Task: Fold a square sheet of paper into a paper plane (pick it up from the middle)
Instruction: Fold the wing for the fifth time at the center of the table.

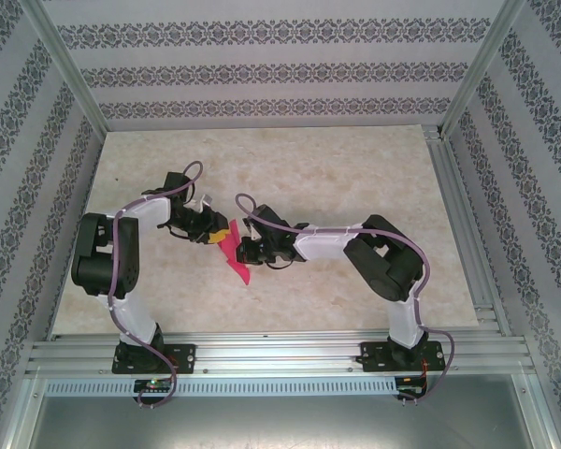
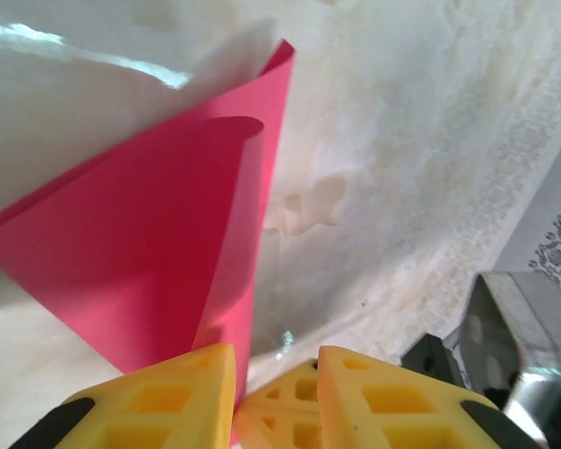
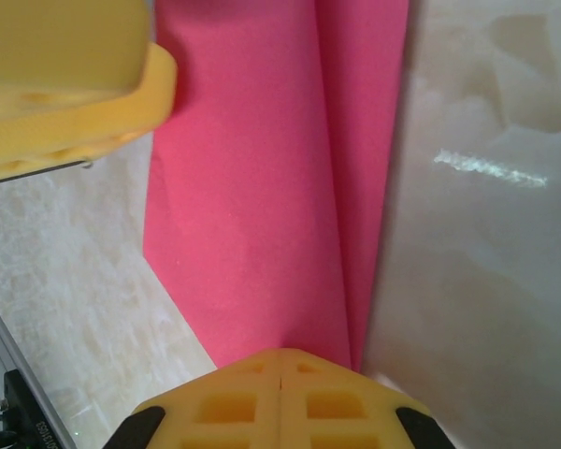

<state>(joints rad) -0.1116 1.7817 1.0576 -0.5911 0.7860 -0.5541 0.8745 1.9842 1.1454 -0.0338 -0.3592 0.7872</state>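
Observation:
The square sheet of paper (image 1: 234, 256) is magenta-pink, folded into a narrow creased shape that curls open toward one end (image 2: 140, 234). It hangs between the two grippers, just above the table's middle. My right gripper (image 3: 280, 355) is shut on the paper's lower end, and the folded layers (image 3: 262, 187) rise straight out of its closed yellow tips. My left gripper (image 2: 276, 355) is open, with a clear gap between its yellow fingers. The paper's edge runs along the inner side of its left finger (image 2: 182, 393). From above, the two grippers (image 1: 220, 234) (image 1: 247, 251) almost touch.
The beige marbled tabletop (image 1: 337, 178) lies bare behind and to both sides of the arms. Patterned walls and metal rails (image 1: 262, 360) enclose it. The left gripper's yellow finger (image 3: 65, 94) sits close above the paper in the right wrist view.

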